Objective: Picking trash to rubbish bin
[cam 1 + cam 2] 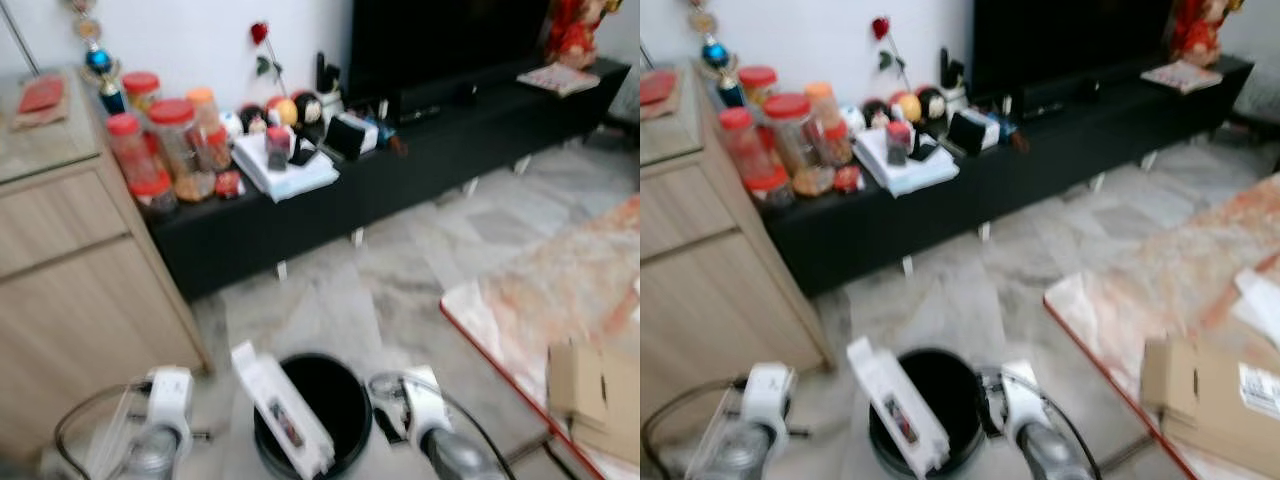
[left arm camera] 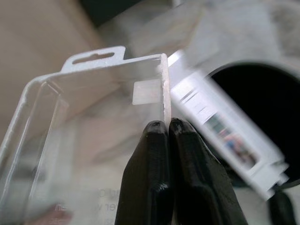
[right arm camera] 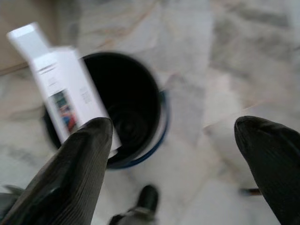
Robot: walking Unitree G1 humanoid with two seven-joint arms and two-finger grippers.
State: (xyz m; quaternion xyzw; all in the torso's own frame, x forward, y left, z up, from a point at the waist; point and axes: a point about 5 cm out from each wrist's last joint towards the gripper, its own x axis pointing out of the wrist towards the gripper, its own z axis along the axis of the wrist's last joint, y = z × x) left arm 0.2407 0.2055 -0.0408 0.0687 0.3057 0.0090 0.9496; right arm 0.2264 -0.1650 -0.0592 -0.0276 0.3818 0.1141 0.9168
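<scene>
Currently a clear plastic blister pack (image 2: 93,136) is pinched at its edge between the closed fingers (image 2: 151,178) of the left gripper (image 2: 168,129). Just beyond those fingertips, a white printed card (image 1: 283,408) is seen leaning on the rim of the black rubbish bin (image 1: 318,400), part over the dark opening. The right gripper (image 3: 173,136) is held just to the right of the bin, its fingers spread wide with nothing between them; mostly floor is framed between them. For a clean drop, the pack is best carried past the card until it is judged to hang fully over the opening, and only then should the pinch be released, lest the light plastic catch on the rim.
</scene>
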